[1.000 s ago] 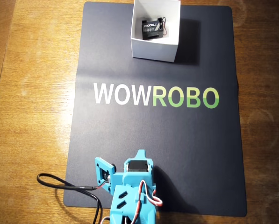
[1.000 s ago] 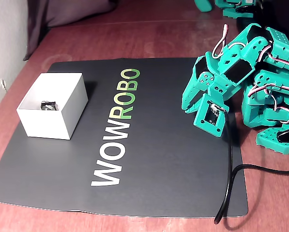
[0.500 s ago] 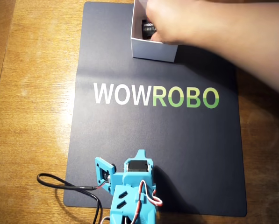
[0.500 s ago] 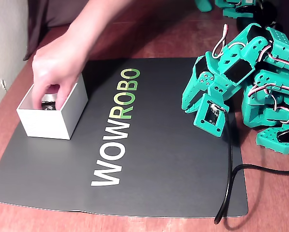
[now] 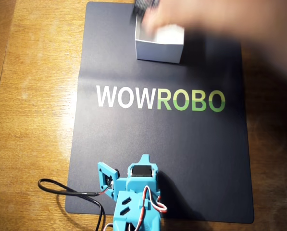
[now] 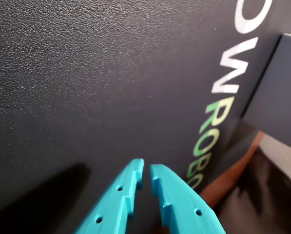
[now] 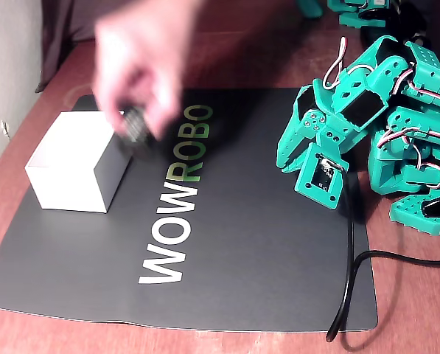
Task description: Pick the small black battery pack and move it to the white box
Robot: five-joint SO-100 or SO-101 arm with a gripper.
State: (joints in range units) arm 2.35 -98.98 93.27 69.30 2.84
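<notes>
Over white box (image 7: 68, 173), blurred hand (image 7: 142, 63)

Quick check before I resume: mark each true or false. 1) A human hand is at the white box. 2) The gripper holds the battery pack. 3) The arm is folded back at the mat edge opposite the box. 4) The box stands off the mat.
1) True: a blurred hand is over the white box, holding a dark object, seemingly the battery pack.
2) False: the gripper is nearly closed and empty.
3) True: the arm sits folded there.
4) False: the box stands on the black mat.
</notes>
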